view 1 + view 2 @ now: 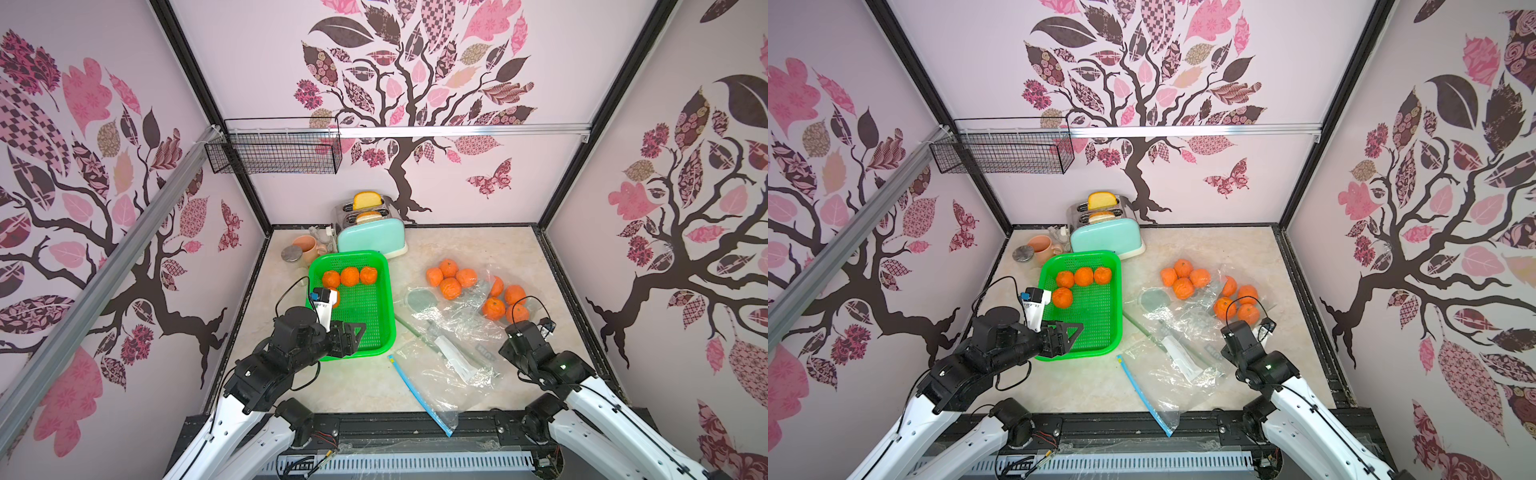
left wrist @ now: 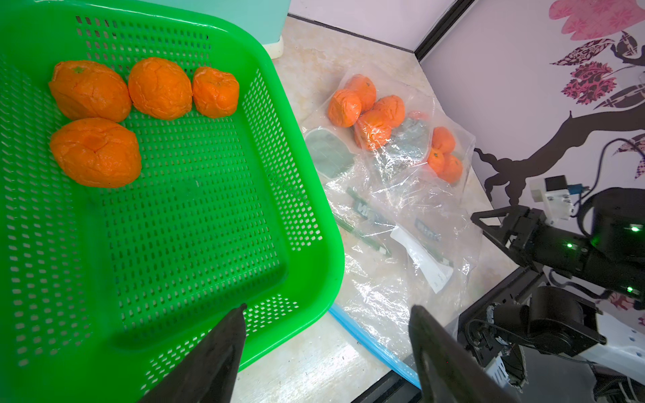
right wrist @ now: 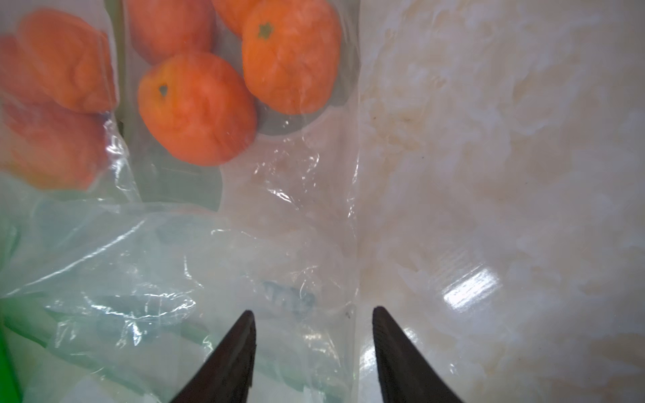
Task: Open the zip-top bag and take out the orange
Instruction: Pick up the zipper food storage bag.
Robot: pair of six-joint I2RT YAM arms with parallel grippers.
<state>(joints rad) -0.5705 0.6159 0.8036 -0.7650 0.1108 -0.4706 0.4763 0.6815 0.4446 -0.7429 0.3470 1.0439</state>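
Green plastic fills the left half of the left wrist view: a perforated basket point(image 2: 328, 223) with four loose oranges point(image 2: 160, 87) in its upper left part. The left gripper point(image 2: 328, 307) hangs over the basket's lower right corner at the bottom of that frame, jaws well apart and empty. Right of centre in a top view, crumpled clear bags lie on the marbled table point(image 1: 457, 245), one with a blue zip strip point(image 1: 419, 395) running toward the bottom edge. In the right wrist view the right gripper point(image 3: 312, 308) sits at bottom centre, jaws apart and clamped on nothing, over the zip-top bag point(image 3: 244, 244), whose side edge runs up the frame between the tips. The bagged oranges point(image 3: 197, 108) lie inside the plastic in the upper left, apart from the tips; whether the tips touch the film I cannot tell.
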